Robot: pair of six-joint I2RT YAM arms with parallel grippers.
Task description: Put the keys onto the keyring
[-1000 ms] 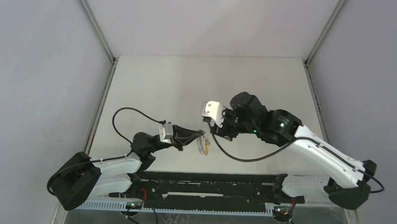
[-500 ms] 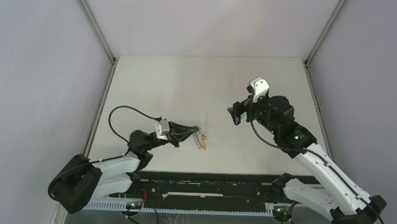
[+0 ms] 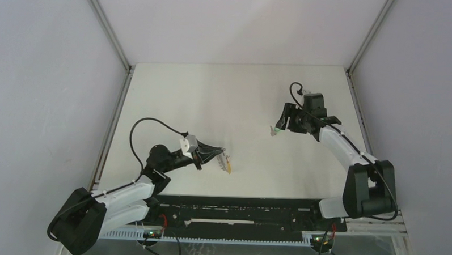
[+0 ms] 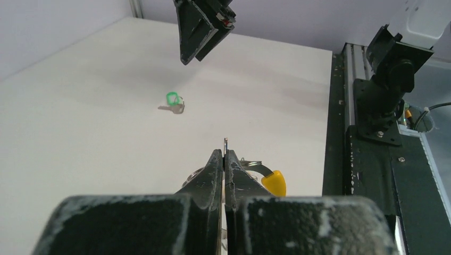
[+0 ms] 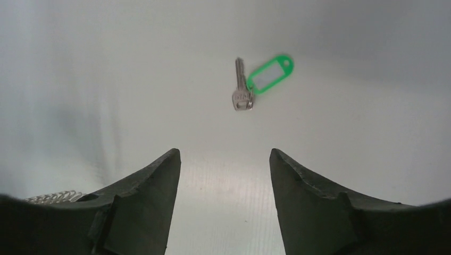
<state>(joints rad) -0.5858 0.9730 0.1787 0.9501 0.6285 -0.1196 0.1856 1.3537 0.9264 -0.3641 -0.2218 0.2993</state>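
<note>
Near, left of centre: left gripper (image 4: 224,156), fingers clenched on the thin edge of the keyring (image 4: 250,163), over the table (image 3: 213,93); yellow key (image 4: 274,182) at that ring, just right of the fingertips. Right of centre, farther back: green key (image 5: 242,97) lying flat on the table, untouched, below the released, empty right gripper (image 5: 223,154).

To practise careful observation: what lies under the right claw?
The green key lies flat on the white table, fully visible below the open right claw. Its fingers hide some table behind them.
</note>
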